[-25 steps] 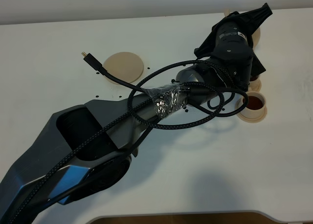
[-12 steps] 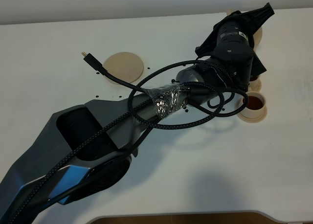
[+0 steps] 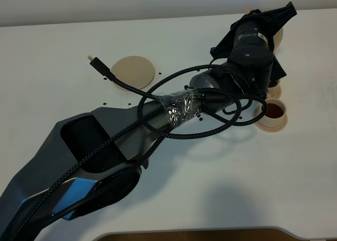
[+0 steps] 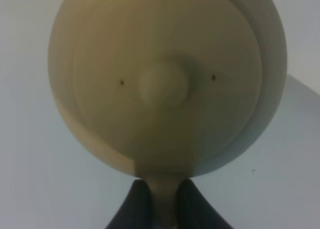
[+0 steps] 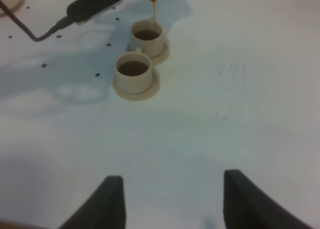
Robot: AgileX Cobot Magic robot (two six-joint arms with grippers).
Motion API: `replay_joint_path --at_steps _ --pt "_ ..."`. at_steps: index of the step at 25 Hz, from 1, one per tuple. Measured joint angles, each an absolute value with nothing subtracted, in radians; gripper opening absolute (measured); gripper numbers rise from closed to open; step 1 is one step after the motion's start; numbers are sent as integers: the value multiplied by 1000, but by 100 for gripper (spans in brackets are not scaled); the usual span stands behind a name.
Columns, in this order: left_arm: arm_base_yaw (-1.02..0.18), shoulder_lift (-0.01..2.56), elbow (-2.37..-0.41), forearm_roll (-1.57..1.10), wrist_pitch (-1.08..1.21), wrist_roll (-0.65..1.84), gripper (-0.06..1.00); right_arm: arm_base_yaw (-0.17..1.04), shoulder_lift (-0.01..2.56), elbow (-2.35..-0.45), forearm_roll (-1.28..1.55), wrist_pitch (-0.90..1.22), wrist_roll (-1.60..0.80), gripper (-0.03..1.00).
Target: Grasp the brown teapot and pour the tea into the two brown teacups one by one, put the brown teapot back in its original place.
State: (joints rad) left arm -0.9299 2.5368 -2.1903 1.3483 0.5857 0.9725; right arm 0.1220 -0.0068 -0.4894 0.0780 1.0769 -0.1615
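The left gripper (image 4: 159, 209) is clamped on the squat beige clay teapot (image 4: 167, 81), apparently by its handle, tea (image 5: 153, 10) streaming into the far beige clay cup (image 5: 147, 38) near the white table's (image 5: 240, 89) far edge.

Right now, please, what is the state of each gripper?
Left gripper: shut on the brown teapot, gripping its handle while tea pours into a teacup.
Right gripper: open, holding nothing.

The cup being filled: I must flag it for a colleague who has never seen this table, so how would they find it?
Start at the white table, where two tan cups stand side by side on saucers, both holding dark tea. The one wanted lies farther from the right tool, past its twin. It alone has a thin stream of tea falling into it.
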Motion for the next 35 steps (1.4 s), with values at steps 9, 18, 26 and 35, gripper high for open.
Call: replay_joint_path --at_steps 9,18,26,35 --pt "-930 2537 -2190 1348 586 973 13 122 -7 -489 78 1077 -161 44" --pt "-930 2537 -2190 1351 586 973 13 122 -7 -489 78 1077 -161 44" --pt "-930 2537 -2190 1307 586 974 13 122 -7 -489 78 1077 -161 44" --pt "-930 2537 -2190 1121 656 974 13 122 -7 -489 78 1077 -161 44"
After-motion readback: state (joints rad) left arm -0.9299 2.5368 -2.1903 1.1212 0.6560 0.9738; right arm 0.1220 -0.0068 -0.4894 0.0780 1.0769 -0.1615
